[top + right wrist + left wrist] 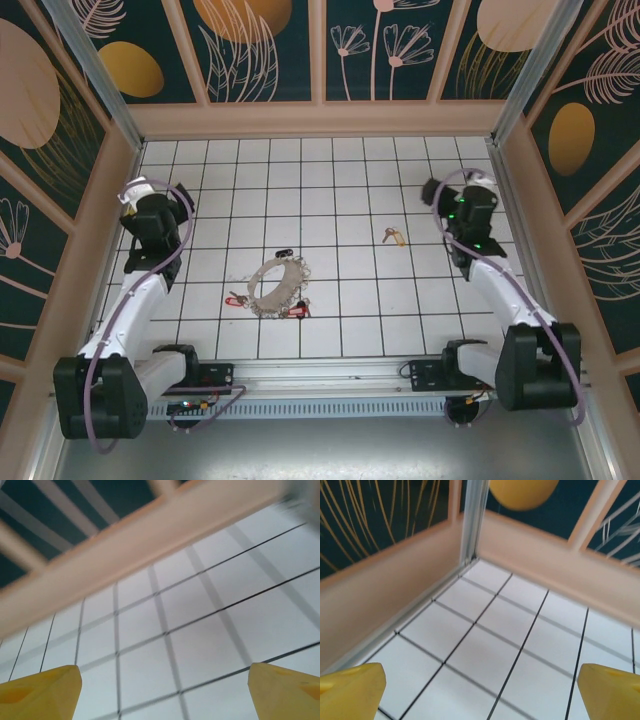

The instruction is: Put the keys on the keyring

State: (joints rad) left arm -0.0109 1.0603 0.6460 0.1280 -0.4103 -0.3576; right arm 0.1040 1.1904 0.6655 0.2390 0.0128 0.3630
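Treat the keys (392,236), lying flat on the bench (340,170) near the wide-spread right gripper (435,190), to its left and a little in front, as probably light, hard, slippery and loosely jointed; pinch across the bunched heads at the yellow-tagged end.

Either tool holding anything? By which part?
Nothing held. Left tool and right tool are open, empty; keys lie loose, apart from the keyring.

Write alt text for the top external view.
A large tan keyring fringed with red tags lies left of centre on a white tiled table; the keys, a small yellow-tagged bunch, lie apart to its right. The left arm and right arm flank them, touching neither.
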